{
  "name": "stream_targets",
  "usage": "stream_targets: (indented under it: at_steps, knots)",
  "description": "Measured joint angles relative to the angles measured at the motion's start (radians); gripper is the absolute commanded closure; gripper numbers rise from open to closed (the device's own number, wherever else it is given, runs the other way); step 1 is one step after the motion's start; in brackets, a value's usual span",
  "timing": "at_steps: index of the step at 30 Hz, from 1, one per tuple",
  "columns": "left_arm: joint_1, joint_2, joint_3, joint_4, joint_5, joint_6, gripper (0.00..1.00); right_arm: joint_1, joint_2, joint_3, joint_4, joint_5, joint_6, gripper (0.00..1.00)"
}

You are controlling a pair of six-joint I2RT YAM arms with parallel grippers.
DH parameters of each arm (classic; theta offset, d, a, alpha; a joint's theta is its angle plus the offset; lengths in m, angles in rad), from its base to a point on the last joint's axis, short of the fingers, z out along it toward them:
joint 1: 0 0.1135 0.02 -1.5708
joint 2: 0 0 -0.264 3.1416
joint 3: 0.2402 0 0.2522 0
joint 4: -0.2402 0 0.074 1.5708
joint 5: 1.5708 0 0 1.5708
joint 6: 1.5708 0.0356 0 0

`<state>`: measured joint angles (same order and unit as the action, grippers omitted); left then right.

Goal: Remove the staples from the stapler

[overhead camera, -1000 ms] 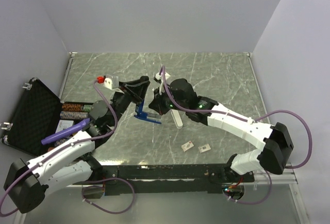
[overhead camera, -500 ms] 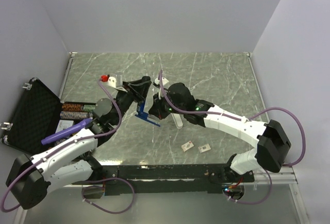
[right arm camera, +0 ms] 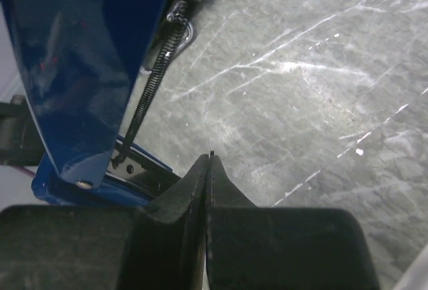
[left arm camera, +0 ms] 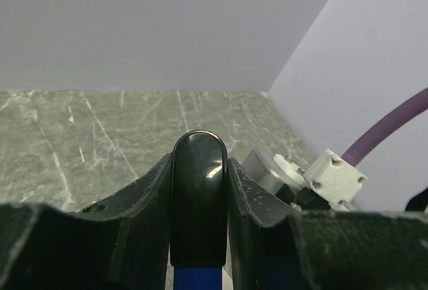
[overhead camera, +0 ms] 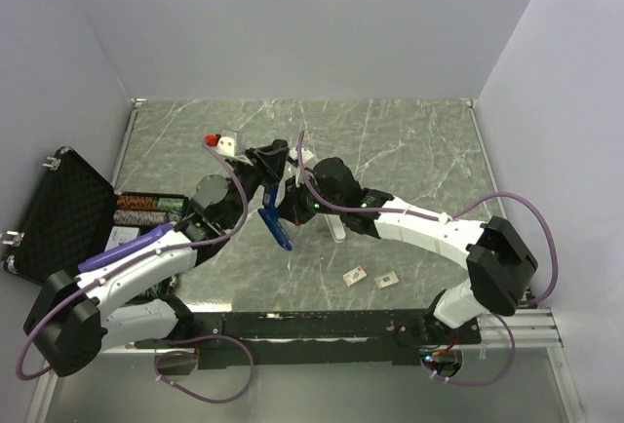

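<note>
The blue stapler (overhead camera: 276, 220) hangs open above the middle of the table. My left gripper (overhead camera: 270, 166) is shut on its black end (left arm camera: 198, 190), which fills the gap between the fingers (left arm camera: 150, 190). In the right wrist view the blue lid (right arm camera: 73, 69) stands raised at the left, with the spring (right arm camera: 144, 109) and the open channel below it. My right gripper (right arm camera: 210, 163) is shut, its tips just right of the channel; in the top view it (overhead camera: 291, 205) is close beside the stapler. A tiny dark speck sits at the tips. I cannot make out the staples.
An open black case (overhead camera: 58, 218) lies at the left edge, with rows of chips (overhead camera: 146, 211) and a purple bar (overhead camera: 122, 248) beside it. A white oblong bar (overhead camera: 336, 228) lies under the right arm. Two small cards (overhead camera: 355, 274) (overhead camera: 387, 280) lie near the front.
The left arm has carried the stapler down and to the right, and it now hangs more steeply. The right gripper has followed to the left, staying shut beside it.
</note>
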<state>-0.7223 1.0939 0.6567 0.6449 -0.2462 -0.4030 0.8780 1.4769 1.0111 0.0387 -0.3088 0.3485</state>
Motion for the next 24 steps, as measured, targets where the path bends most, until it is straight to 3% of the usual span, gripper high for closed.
stream_targets:
  at_steps: [24]
  knots:
    - [0.001, 0.229, 0.068, 0.002, -0.077, 0.061, 0.99, -0.017, 0.082, -0.13, 0.253, -0.083, 0.184, 1.0]
